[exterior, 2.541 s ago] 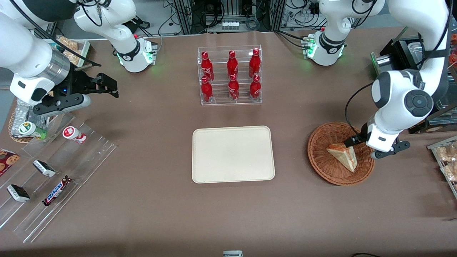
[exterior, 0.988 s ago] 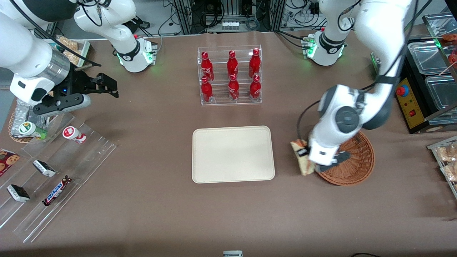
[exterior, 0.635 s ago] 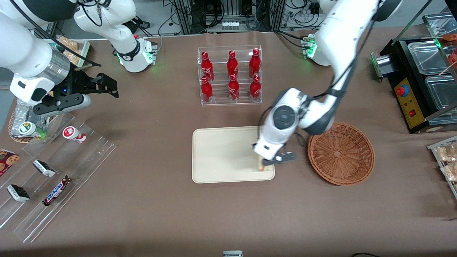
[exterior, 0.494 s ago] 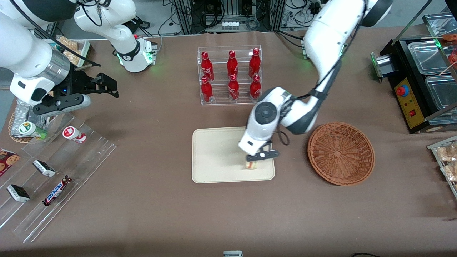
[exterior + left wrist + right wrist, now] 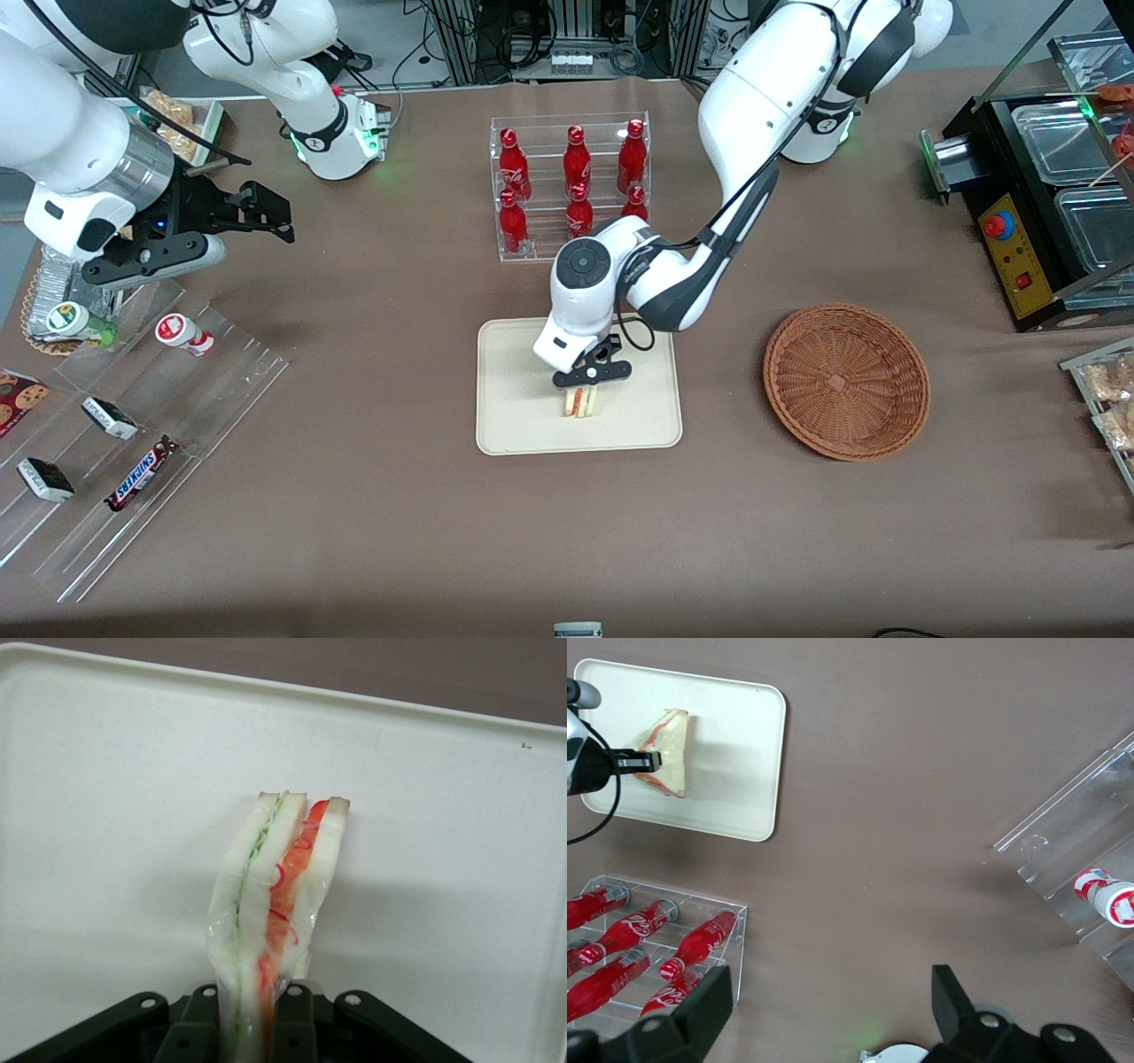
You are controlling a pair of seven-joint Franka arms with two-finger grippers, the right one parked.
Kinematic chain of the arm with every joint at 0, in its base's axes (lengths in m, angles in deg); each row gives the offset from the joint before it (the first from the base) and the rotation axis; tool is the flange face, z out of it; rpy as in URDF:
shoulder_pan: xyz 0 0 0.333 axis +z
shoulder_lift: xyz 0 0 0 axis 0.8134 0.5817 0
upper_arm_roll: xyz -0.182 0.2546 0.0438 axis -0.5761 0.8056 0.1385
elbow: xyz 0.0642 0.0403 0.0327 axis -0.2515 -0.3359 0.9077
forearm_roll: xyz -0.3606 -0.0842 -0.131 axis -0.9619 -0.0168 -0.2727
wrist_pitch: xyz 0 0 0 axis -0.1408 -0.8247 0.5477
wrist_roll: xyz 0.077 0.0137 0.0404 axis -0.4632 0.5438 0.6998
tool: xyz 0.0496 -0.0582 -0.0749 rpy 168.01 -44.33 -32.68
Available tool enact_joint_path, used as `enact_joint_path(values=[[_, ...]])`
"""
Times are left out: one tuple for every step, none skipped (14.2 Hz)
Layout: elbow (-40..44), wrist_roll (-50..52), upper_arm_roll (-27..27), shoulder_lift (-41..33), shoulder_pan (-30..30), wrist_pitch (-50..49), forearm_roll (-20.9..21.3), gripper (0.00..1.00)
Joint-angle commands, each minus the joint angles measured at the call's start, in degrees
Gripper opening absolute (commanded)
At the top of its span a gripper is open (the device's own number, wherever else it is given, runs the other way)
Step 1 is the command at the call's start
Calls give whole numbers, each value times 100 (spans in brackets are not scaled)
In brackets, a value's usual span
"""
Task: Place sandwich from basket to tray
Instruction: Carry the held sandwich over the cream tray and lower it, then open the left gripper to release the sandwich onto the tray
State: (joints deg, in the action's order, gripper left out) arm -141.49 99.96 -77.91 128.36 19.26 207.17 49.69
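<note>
My gripper (image 5: 586, 386) is shut on the sandwich (image 5: 582, 402), a pale wedge held on edge with its green and orange-red filling facing the front camera. It hangs low over the cream tray (image 5: 514, 372), in the part nearer the front camera; I cannot tell if it touches the tray. In the left wrist view the sandwich (image 5: 275, 895) sticks out from between the black fingers (image 5: 297, 1023) over the tray (image 5: 106, 815). The right wrist view shows the sandwich (image 5: 666, 753) above the tray (image 5: 735, 771). The wicker basket (image 5: 797, 354) lies beside the tray, toward the working arm's end, with nothing in it.
A clear rack of red bottles (image 5: 571, 186) stands farther from the front camera than the tray, close to my arm's elbow. Acrylic racks with snack bars (image 5: 133, 425) lie toward the parked arm's end. A black appliance (image 5: 1028, 230) sits at the working arm's end.
The gripper lifted the sandwich out of the basket and carried it sideways over the tray. The basket now holds nothing.
</note>
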Motion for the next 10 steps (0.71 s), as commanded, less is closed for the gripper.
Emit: enact_joint_path(values=[[232, 225, 93, 167, -95, 142, 181, 95], [232, 234, 93, 89, -86, 107, 181, 100], [232, 173, 93, -121, -42, -32, 164, 100], [232, 173, 85, -297, 88, -217, 129, 100], [232, 173, 67, -560, 159, -506, 128, 100], [232, 155, 67, -867, 169, -796, 120, 100], [188, 103, 67, -1122, 195, -938, 93, 100], [48, 7, 58, -1421, 387, -1070, -29, 100], [3, -160, 49, -1659, 528, -1245, -143, 100], [-6, -553, 67, -1879, 590, -1525, -170, 100]])
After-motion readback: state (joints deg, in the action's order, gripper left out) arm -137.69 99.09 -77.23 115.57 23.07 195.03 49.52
